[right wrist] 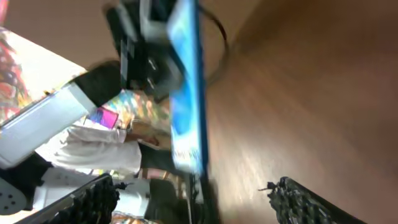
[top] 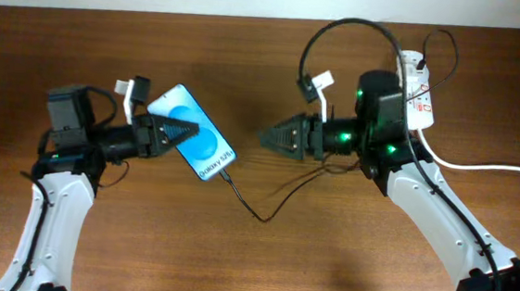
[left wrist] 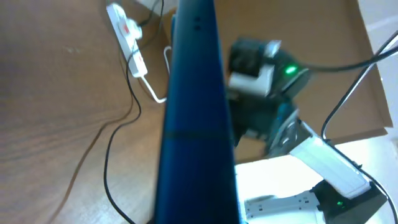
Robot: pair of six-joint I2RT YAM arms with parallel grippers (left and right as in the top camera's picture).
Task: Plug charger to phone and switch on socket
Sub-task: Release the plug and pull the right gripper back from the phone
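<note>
In my left hand (top: 174, 131), clamped shut on its upper end, the phone (top: 202, 150) is held up off the counter (top: 232, 264), I think so its port faces my right hand (top: 272, 138), which is spread wide, empty, near its lower end. The charger (top: 246, 200) tip seems seated there already; the socket (top: 420, 88) lies well apart, behind my right arm (top: 423, 196).

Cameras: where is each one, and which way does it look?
Overhead: above the table, looking down; both arms show, left gripper holding the phone.
Left wrist: on the left arm, looking past the phone's edge at the right arm and socket.
Right wrist: on the right arm, facing the left arm; own fingers show.
All share the phone.
</note>
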